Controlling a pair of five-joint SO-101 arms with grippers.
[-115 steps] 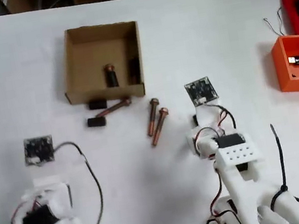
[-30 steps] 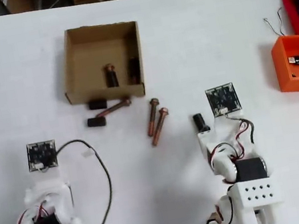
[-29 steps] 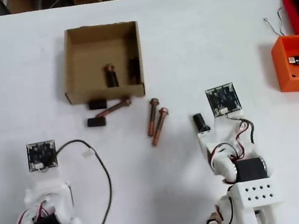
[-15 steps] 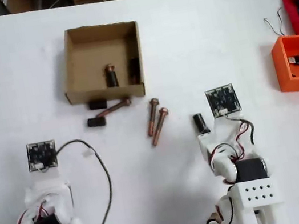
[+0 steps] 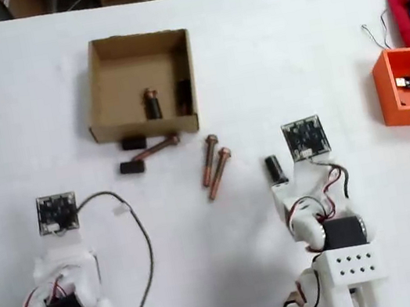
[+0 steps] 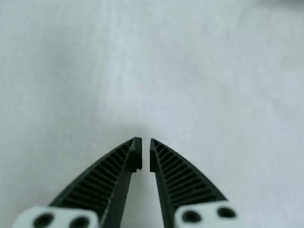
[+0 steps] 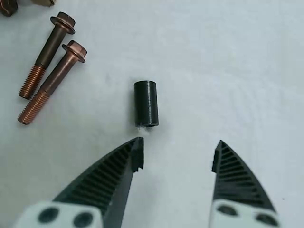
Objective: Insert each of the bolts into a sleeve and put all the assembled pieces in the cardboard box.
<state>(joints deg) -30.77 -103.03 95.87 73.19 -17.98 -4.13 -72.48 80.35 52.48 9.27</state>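
My right gripper [image 7: 176, 154] is open just short of a black sleeve [image 7: 145, 104] that lies on the table, nearer one fingertip than the other. This sleeve [image 5: 274, 168] sits in front of the right arm [image 5: 327, 235]. Two copper bolts [image 7: 47, 54] [image 7: 53, 80] lie side by side beyond it, seen as bolts [image 5: 213, 164] at mid-table. A third bolt [image 5: 155, 147] and two sleeves [image 5: 133, 143] [image 5: 132, 166] lie by the cardboard box [image 5: 101, 84]. Inside the box are a bolt in a sleeve [image 5: 151, 103] and another dark sleeve [image 5: 184, 96]. My left gripper [image 6: 142, 152] is shut over bare table, holding nothing.
An orange bin [image 5: 400, 111] with a small black item stands at the right edge, red and blue things behind it. The left arm [image 5: 61, 306] sits at the near left with its cable [image 5: 136, 237] looping across the table.
The right arm has drawn back toward the table's near edge, and the black sleeve now lies uncovered in front of it. The left arm shifted slightly. Over the last second nothing moved.
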